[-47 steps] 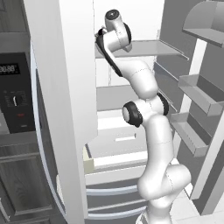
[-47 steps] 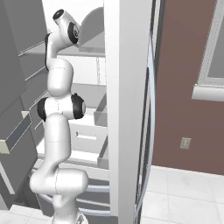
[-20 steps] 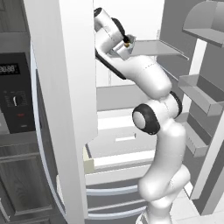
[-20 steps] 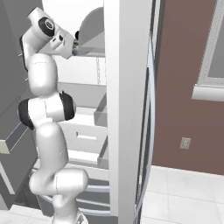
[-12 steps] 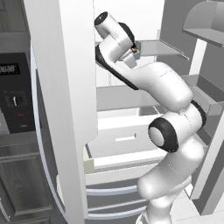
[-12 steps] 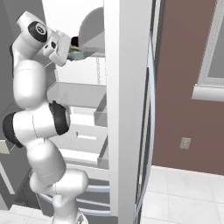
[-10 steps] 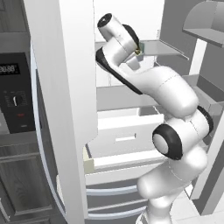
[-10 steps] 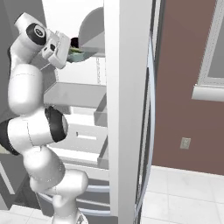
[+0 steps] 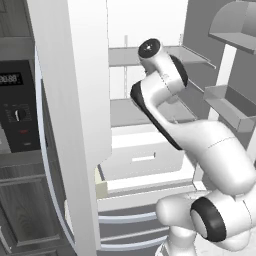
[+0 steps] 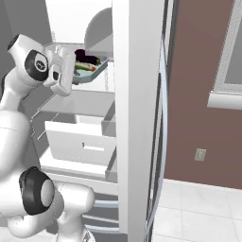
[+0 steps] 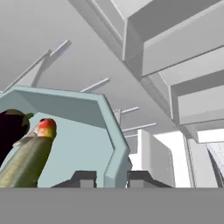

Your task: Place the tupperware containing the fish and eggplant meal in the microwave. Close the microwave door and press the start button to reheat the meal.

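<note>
I see my white arm (image 9: 200, 145) rising from the lower right of the frame, its big dark joint low at the right edge, then bending up toward the centre top, where its upper link ends beside the fridge shelves (image 9: 127, 56). An open white fridge door (image 9: 75, 100) stands tall left of centre. Behind the arm, a white drawer (image 9: 142, 156) sits at mid-frame, under a grey shelf. Door bins (image 9: 230, 107) hang at the upper right. At the far left edge I see the microwave (image 9: 17, 117) control panel, with its display above a round dial.
</note>
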Available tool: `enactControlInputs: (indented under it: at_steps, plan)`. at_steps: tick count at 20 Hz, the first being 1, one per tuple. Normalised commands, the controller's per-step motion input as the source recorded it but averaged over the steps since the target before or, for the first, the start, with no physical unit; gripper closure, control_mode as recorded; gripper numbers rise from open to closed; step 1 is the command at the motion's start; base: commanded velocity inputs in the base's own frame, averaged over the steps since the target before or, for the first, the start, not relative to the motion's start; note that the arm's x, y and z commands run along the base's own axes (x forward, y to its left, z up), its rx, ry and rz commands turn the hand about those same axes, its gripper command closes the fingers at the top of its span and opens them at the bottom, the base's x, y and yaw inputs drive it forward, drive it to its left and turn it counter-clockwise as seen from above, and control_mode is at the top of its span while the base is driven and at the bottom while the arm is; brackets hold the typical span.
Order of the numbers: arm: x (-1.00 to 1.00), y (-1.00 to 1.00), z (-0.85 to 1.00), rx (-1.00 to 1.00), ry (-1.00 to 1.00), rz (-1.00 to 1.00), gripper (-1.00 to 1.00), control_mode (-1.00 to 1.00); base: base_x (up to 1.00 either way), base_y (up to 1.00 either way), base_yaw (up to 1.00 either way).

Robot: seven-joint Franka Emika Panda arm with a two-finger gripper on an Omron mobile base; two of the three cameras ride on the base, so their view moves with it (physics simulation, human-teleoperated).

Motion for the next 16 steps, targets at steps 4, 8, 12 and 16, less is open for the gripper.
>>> enactControlInputs:
  at_steps: [4, 8, 12, 16]
  plan:
    - [-0.66, -0.21, -0.19, 0.13, -0.17, 0.24, 1.0, -1.0, 0.0, 0.0, 0.0]
    - [-0.58, -0.08, -0.01, 0.09, -0.05, 0.35, 1.0, -1.0, 0.0, 0.0, 0.0]
    - [-0.46, 0.0, 0.0, 0.01, 0.0, 0.4, 1.0, -1.0, 0.0, 0.0, 0.0]
    - [-0.51, 0.0, 0.0, -0.02, 0.04, 0.32, 1.0, -1.0, 0.0, 0.0, 0.0]
